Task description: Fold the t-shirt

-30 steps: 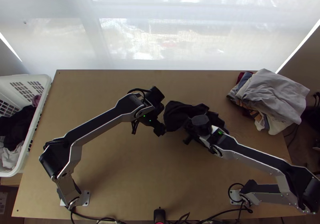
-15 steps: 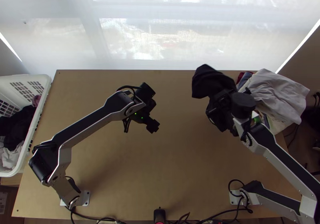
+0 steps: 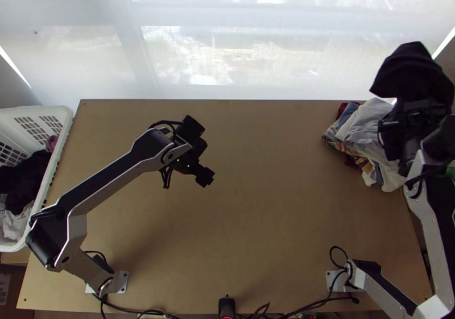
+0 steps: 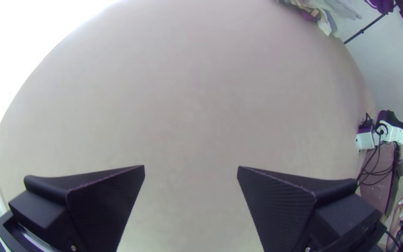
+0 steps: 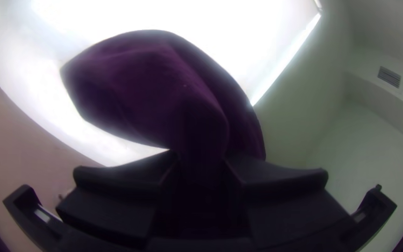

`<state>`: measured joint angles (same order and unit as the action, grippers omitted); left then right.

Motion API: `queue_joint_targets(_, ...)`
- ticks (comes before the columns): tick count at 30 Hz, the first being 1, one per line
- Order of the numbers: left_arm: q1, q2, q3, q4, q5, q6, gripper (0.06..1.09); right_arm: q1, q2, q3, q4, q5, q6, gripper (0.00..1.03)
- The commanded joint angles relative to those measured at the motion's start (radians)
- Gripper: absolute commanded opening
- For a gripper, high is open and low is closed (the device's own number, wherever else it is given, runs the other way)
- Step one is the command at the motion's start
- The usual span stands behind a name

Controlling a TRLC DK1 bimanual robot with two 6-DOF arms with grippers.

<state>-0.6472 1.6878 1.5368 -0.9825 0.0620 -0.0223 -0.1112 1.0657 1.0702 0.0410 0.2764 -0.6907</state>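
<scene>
While the left claw (image 3: pixel 205 177) gapes wide, the right claw (image 3: pixel 415 110) clasps the bunched black t-shirt (image 3: pixel 410 71).

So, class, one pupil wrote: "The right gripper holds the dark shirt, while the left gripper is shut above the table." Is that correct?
Not quite: the left wrist view shows the left gripper open, not shut, above the table. The right gripper holds the dark shirt.

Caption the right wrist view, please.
Black-fingered right end effector gripping a bunched dark cloth t-shirt before a bright white window.
</scene>
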Motion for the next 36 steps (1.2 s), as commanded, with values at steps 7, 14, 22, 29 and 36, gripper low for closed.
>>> queue_joint_targets(7,0.024,-0.04,-0.052,0.005,0.001,-0.002,1.02,-0.499,0.2,0.079,0.131,-0.299,-0.026,0.03)
queue_joint_targets(14,0.049,-0.062,-0.073,0.005,0.001,-0.002,1.02,-0.486,0.307,0.008,0.217,-0.309,-0.043,0.03)
queue_joint_targets(22,0.07,-0.097,-0.112,0.004,-0.001,-0.002,1.02,-0.395,0.399,-0.101,0.252,-0.299,-0.023,0.03)
queue_joint_targets(29,0.077,-0.112,-0.116,-0.004,-0.001,-0.013,1.02,-0.272,0.482,-0.116,0.258,-0.232,0.007,0.03)
queue_joint_targets(36,0.095,-0.142,-0.158,-0.004,-0.001,-0.013,1.02,-0.206,0.533,-0.118,0.258,-0.197,0.007,0.03)
